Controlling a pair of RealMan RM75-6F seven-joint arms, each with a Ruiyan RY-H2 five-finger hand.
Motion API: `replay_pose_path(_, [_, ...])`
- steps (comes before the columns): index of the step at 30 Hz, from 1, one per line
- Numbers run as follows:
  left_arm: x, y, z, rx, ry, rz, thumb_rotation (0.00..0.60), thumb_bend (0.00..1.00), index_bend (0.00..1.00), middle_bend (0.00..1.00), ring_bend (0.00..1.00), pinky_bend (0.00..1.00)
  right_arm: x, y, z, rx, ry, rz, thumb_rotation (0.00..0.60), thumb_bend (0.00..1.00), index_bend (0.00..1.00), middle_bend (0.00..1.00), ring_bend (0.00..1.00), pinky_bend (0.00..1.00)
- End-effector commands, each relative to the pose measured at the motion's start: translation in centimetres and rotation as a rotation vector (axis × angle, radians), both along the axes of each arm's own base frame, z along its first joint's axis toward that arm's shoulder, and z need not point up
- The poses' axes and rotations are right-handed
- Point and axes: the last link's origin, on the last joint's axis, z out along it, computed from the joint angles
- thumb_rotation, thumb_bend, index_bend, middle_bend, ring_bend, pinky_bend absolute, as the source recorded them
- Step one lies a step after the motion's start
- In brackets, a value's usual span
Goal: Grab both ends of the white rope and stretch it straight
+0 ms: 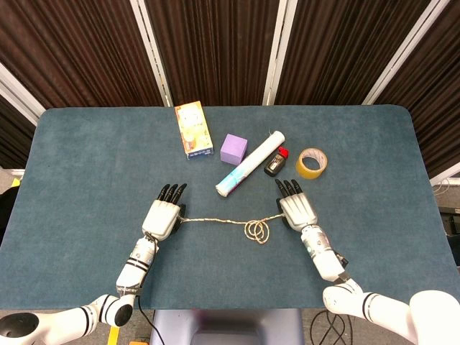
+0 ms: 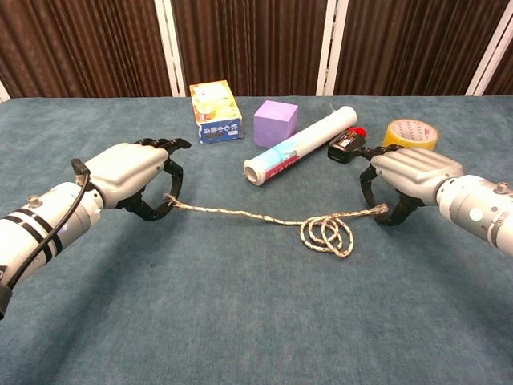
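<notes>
- white rope (image 1: 228,222) lies across the lower middle of the blue felt surface (image 1: 86,158), running from the left hand (image 1: 164,216) to the right hand (image 1: 296,210), with a small coil (image 2: 326,235) bunched right of centre in the chest view.
- the left hand has its fingers curled down around the rope's left end, and in the chest view the strand comes out from between thumb and fingers, so it reads as gripping that end.
- the right hand sits over the frayed right end (image 2: 381,210), fingers arched on one side and thumb on the other; the tip lies in that gap, but whether it is actually pinched is hard to tell from either view.
- the step in hand looks like securing the second end; the stretching has not begun, since the coil is there and the line sags.
- the next move calls for a firm pinch on the right end, then drawing the hands apart toward the left and right of the frame until the coil pulls out.
</notes>
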Motion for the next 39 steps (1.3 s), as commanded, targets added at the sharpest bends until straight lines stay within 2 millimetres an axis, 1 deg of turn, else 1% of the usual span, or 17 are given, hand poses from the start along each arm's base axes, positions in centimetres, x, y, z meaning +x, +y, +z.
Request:
replay_pose_path(1, [0.06,-0.04,0.03,-0.001,0.002,-0.001,0.6,0.44,0.59,0.03,0.0,0.08,0.08,-0.04,-0.06,-0.001,0.003,0.0,0.6,0.42,0.67,0.11,0.0,0.0])
replay_pose_path(6, [0.16,-0.12,0.08,-0.001,0.003,-0.003,0.6,0.44,0.59,0.03,0.0,0.08,0.0,-0.25,-0.21,-0.002,0.018,-0.012,0.6,0.48,0.69,0.12,0.0,0.0])
replay_pose_path(10, [0.15,-0.11,0.14,0.0,0.002,-0.002,0.6,0.44,0.59,0.03,0.0,0.08,-0.01,-0.38,-0.31,0.0,0.02,-0.018,0.6,0.48,0.69,0.12,0.0,0.0])
replay_pose_path(24, [0.06,0.08,0.26,0.002,-0.001,0.0,0.6,0.44,0.59,0.03,0.0,0.08,-0.28,-0.87,-0.34,0.002,0.031,-0.035,0.6,0.48,0.62,0.12,0.0,0.0])
replay_pose_path(28, [0.06,0.15,0.32,0.003,-0.002,0.0,0.6,0.44,0.59,0.03,0.0,0.08,-0.34,-0.9,-0.44,0.005,0.039,-0.039,0.6,0.48,0.67,0.13,0.0,0.0])
replay_pose_path(33, [0.03,0.16,0.34,0.003,-0.002,0.001,0.6,0.44,0.59,0.03,0.0,0.08,-0.43,-0.94,-0.46,0.004,0.053,-0.042,0.6,0.49,0.77,0.18,0.0,0.0])
replay_pose_path(35, [0.05,0.15,0.37,0.004,-0.001,-0.001,0.6,0.44,0.59,0.03,0.0,0.08,-0.46,-0.92,-0.45,0.003,0.054,-0.045,0.6,0.5,0.8,0.2,0.0,0.0])
replay_pose_path(39, [0.02,0.17,0.51,0.008,-0.001,-0.001,0.6,0.44,0.59,0.03,0.0,0.08,-0.35,-0.88,-0.3,0.002,0.048,-0.045,0.6,0.52,0.8,0.2,0.0,0.0])
